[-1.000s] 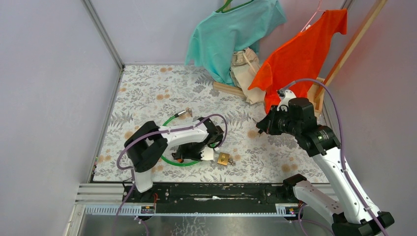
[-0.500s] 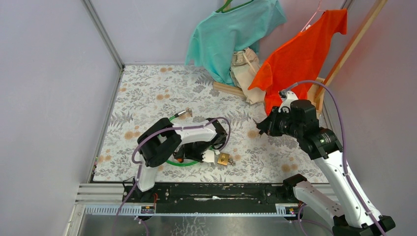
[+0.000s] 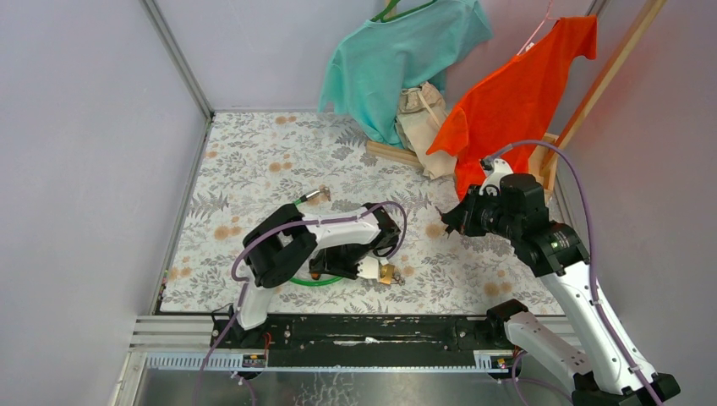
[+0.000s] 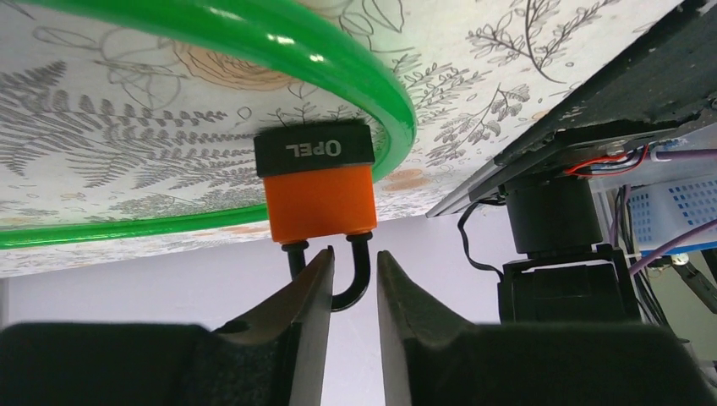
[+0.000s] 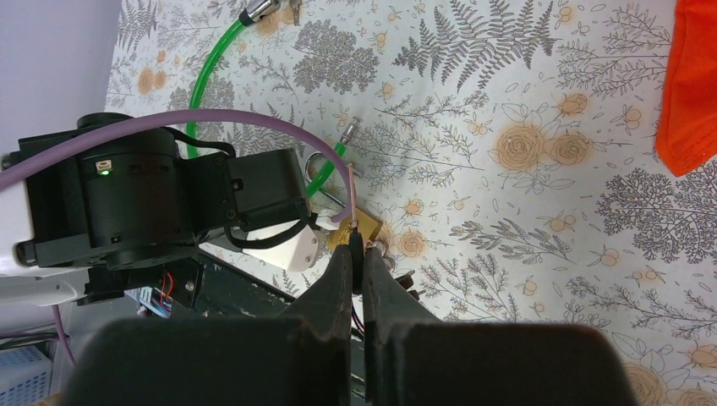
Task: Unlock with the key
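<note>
left arm [image 3: 331, 230], right arm [image 3: 583, 298]: white links, black joints | cables [image 5: 211, 113]: purple, run alongside | fingers [image 4: 309, 331]: black, wedge-shaped

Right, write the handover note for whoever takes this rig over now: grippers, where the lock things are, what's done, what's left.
Grippers: the left gripper is low at the table, jaws slightly apart around one leg of the shackle, not clamping it. The right gripper is shut and raised to the right of the lock; I can't tell if it holds the key.
Things: the padlock lies near the table's front edge beside the green cable loop. Both shackle legs sit in the body.
Done: padlock reached.
Left: steady the padlock, insert the key, turn it, free the shackle.
</note>
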`<state>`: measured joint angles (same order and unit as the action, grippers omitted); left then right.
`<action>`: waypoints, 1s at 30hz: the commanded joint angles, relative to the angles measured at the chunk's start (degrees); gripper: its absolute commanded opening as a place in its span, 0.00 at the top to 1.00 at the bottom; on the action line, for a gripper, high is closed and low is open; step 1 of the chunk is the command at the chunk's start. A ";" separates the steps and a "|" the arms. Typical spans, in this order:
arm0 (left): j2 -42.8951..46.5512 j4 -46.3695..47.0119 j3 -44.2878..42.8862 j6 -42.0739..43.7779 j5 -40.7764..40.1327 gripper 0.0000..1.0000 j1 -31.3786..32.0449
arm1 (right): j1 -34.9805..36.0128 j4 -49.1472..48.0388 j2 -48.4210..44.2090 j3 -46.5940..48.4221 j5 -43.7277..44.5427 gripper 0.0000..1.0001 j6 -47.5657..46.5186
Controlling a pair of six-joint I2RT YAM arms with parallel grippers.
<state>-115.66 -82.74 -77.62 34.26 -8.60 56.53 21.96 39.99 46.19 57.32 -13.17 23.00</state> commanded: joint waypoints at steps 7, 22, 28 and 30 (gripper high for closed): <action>-1.08 -0.58 -3.74 -0.02 -1.03 0.55 1.72 | -0.20 -1.36 -1.21 0.17 -1.35 1.00 0.01; 8.00 1.67 -3.23 5.38 -1.21 0.00 5.24 | -0.19 0.47 -1.06 2.60 -0.13 1.00 -1.11; 23.96 15.51 8.39 17.41 -0.62 0.00 5.35 | -0.24 0.62 -0.27 4.26 0.61 1.00 -1.30; 30.56 22.01 13.23 25.02 1.19 0.01 5.34 | -0.16 0.62 -0.32 4.63 0.85 1.00 -1.50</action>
<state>-94.15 -72.95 -70.94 45.39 -9.32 61.69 21.96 41.52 45.93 58.61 -12.97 22.74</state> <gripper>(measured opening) 0.998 0.033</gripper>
